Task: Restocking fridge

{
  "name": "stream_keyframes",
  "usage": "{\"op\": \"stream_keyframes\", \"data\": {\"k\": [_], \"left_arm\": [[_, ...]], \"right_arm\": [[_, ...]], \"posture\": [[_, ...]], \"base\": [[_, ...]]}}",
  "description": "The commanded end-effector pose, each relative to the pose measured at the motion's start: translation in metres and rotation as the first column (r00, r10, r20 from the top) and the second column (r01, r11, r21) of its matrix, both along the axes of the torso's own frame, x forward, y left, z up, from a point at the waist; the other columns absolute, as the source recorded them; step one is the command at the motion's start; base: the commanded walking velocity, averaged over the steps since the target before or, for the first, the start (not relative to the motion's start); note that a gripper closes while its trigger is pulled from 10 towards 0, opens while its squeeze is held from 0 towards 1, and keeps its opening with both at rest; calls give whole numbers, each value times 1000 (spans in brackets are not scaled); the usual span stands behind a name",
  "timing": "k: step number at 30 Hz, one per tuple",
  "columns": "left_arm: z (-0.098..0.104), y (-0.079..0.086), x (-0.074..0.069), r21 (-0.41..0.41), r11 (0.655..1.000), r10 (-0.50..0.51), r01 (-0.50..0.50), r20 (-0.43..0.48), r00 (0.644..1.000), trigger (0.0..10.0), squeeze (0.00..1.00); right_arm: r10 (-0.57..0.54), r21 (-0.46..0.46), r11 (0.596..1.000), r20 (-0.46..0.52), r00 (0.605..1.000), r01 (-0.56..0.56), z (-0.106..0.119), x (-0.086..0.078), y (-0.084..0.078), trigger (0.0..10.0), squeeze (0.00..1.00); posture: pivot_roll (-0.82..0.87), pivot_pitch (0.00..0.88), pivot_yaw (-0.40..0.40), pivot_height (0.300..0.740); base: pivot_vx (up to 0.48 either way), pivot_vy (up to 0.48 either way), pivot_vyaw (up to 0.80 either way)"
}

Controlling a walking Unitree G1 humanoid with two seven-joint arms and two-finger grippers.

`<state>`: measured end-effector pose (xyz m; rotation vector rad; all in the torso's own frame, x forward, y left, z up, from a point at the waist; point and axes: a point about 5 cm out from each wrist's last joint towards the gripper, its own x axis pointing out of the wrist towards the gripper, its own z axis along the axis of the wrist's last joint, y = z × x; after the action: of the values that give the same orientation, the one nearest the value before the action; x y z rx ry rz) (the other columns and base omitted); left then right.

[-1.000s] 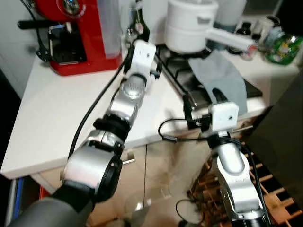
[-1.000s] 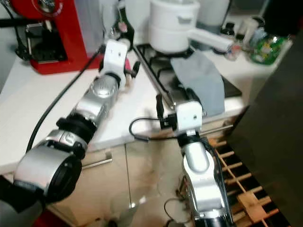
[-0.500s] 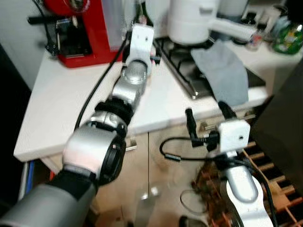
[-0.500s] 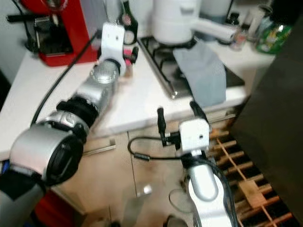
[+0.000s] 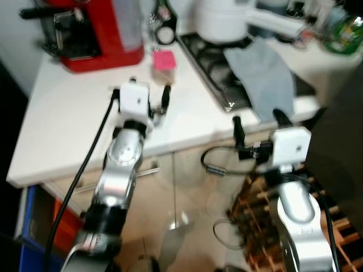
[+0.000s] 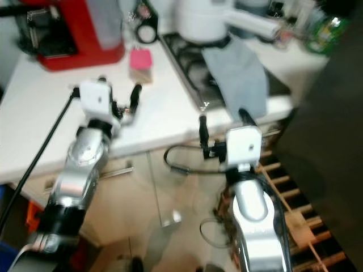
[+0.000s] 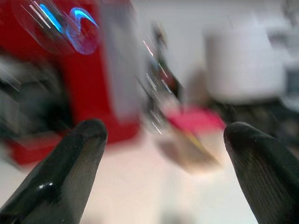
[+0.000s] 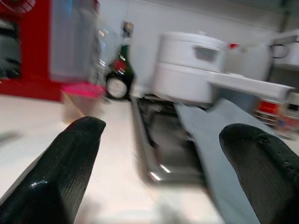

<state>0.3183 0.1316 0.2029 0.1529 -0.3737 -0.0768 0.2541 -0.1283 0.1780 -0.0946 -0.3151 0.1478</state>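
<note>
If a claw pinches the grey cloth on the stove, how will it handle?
The grey cloth drapes limply over the stove edge, so it is probably floppy and light. It would likely sag and trail from a pinch, perhaps dragging against the white pot.

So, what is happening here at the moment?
The robot stands at a white kitchen counter. Its left gripper hangs open over the counter, short of a small pink-topped container, and holds nothing. Its right gripper is open too, at the counter's front edge below the grey cloth on the hob. No item is picked up yet.
</note>
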Motion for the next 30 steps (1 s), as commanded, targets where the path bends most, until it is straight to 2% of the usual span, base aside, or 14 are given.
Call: {"op": "stream_keyframes", "data": {"k": [1, 3, 7, 10, 17, 30], "left_arm": [[17, 3, -12, 37, 999, 23, -27, 108, 994, 10000, 0], [12, 15, -21, 61, 995, 71, -78, 104, 992, 10000, 0], [5, 18, -26, 46, 994, 95, -97, 55, 994, 10000, 0], [11, 11, -23, 12, 999, 43, -44, 50, 998, 10000, 0], [35, 6, -10, 24, 998, 48, -51, 127, 991, 10000, 0], [31, 9, -11, -5, 996, 88, -88, 98, 991, 10000, 0]], "right_arm": [[7, 22, 1000, -6, 1000, -7, -1, 5, -1, 10000, 1000], [28, 30, 999, 6, 1000, -28, 0, 11, 4, 10000, 1000], [48, 39, 998, 19, 999, -48, -1, 17, 11, 10000, 1000], [44, 42, 998, 37, 998, -45, 0, 24, 11, 10000, 1000], [18, 46, 999, 82, 997, -22, 7, 40, 8, 10000, 1000], [50, 48, 997, 116, 992, -56, 15, 54, 12, 10000, 1000]], "posture": [[-18, 0, -11, 740], [20, 0, -29, 740], [30, 0, -31, 740], [27, 0, -24, 740], [22, 0, -21, 740], [43, 0, -58, 740]], "base": [[0, 0, 0], [0, 0, 0], [0, 0, 0], [0, 0, 0], [464, 0, 0], [452, 0, 0]]}}
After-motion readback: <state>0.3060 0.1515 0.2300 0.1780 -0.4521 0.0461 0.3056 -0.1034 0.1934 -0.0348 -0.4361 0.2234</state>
